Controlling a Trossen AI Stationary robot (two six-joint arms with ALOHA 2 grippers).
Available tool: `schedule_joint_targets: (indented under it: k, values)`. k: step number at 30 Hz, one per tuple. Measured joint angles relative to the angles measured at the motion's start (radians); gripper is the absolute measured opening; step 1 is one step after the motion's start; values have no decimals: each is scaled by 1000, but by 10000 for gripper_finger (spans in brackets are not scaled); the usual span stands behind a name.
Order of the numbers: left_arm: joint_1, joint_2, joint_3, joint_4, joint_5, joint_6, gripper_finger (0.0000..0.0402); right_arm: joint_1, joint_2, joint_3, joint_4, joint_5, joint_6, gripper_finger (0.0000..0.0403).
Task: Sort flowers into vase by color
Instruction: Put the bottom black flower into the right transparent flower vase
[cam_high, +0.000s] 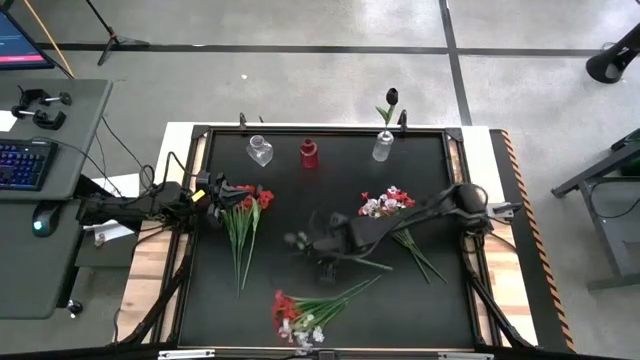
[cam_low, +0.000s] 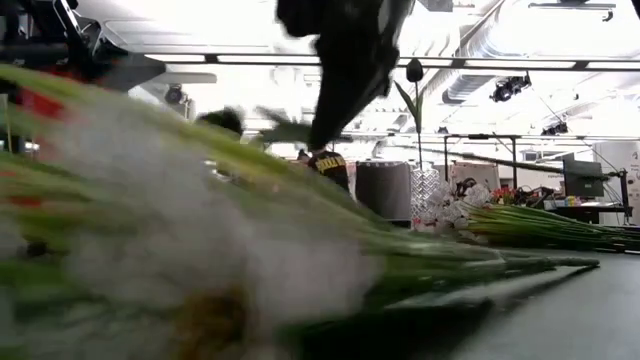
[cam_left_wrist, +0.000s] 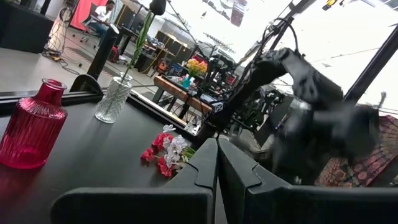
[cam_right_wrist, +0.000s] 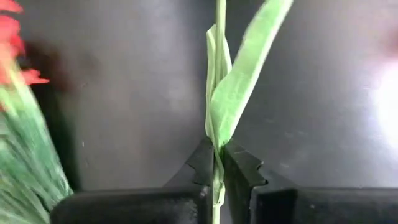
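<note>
The right pincer clamps the thin green stem of a single flower at mid-bench, its two dark fingers meeting on the stalk just below a long leaf. The grip looks set low on the stem so the blossom end stays free to be steered toward a vase. In the overhead view the right arm reaches in from the right edge, its pincer low over the black bench.

The left pincer is clenched on nothing and waits near the bench's left edge, close beside a bunch of red flowers.

More flowers lie in loose heaps, apparently laid flat so each stem can be picked singly: a red and white bunch right of centre and another red and white bunch near the front edge. Three vases stand in a row along the far edge: a clear vase, a red vase, and another clear vase already holding one black flower. Sorting appears barely begun.
</note>
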Motion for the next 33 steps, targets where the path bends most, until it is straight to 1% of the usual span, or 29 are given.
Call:
schedule_joint_targets:
  k: [3,6,8,10,13,15,17,19,22,26,30,33]
  values:
    - [0,0,0,0,0,0,0,-24,-128,-106,7,49,55,3]
    - [0,0,0,0,0,0,0,-53,-301,-271,51,117,144,2]
    - [0,0,0,1,0,0,0,-68,-433,-398,121,169,199,2]
    - [0,0,0,1,0,0,0,-82,-569,-523,224,202,233,1]
    - [0,0,0,1,0,0,0,-111,-766,-698,423,270,232,1]
    - [0,0,0,0,0,0,0,-136,-881,-805,561,330,198,1]
    - [0,0,0,1,0,0,0,-172,-984,-902,731,362,124,1]
    - [0,0,0,0,0,0,0,-221,-1069,-993,943,351,15,1]
    - [0,0,0,0,0,0,0,-316,-1155,-1106,1243,279,-137,0]
    - [0,0,0,1,0,0,0,-455,-1226,-1184,1515,191,-256,0]
    - [0,0,0,0,0,0,0,-592,-1261,-1195,1586,106,-288,0]
    - [0,0,0,0,0,0,0,-672,-1289,-1181,1526,71,-302,0]
